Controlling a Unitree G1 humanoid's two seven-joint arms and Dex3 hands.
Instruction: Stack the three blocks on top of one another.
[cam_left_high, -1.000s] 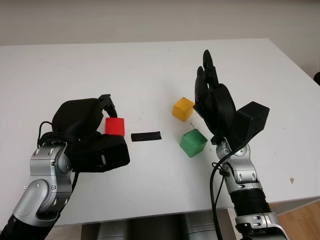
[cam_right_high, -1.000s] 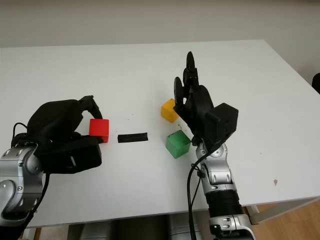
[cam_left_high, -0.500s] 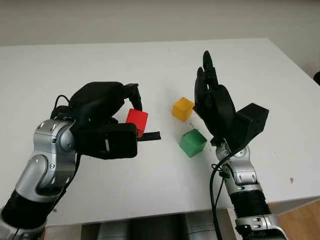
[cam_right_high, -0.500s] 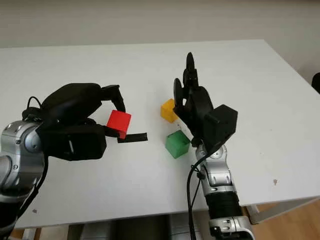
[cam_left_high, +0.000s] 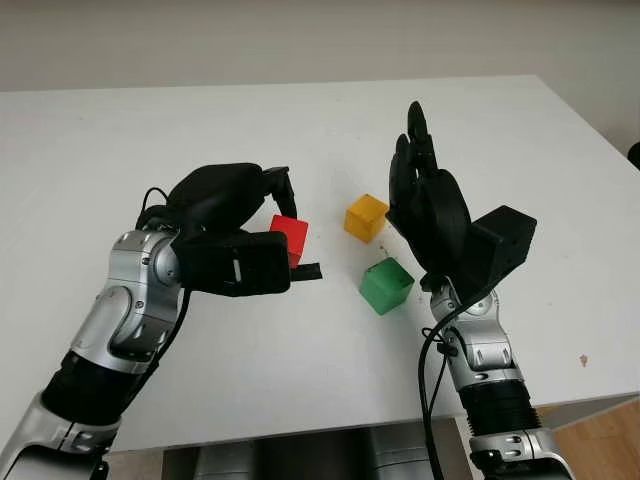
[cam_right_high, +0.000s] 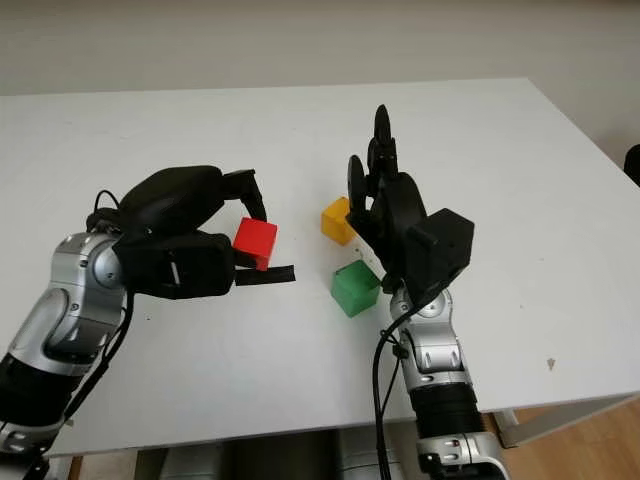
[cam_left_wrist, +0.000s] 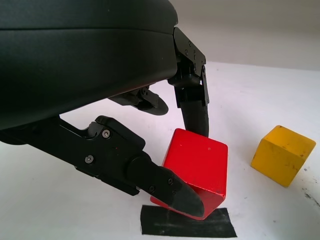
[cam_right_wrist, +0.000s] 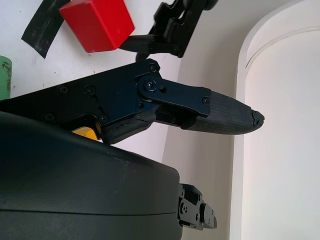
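Gripping a small red cube block (cam_left_high: 291, 238) between its fingers, the left hand (cam_left_high: 235, 235) holds it tilted above a black tape strip (cam_left_high: 305, 272) on the white table (cam_left_high: 300, 130). At its 3 o'clock sit a yellow cube block (cam_left_high: 366, 217) and green cube block (cam_left_high: 386, 285), beside the open right hand (cam_left_high: 428, 200).

The left robot hand (cam_left_high: 262, 225) holds the red block (cam_left_high: 290, 238) lifted over the black tape strip (cam_left_high: 306, 272), with open worktop (cam_left_high: 200, 130) between it and the yellow block (cam_left_high: 366, 217) and green block (cam_left_high: 386, 285). Those two sit near each other but apart. The right robot hand (cam_left_high: 425, 195), open and upright, stands just beside both blocks on their right, walling off that side. The worktop's far half lies bare.
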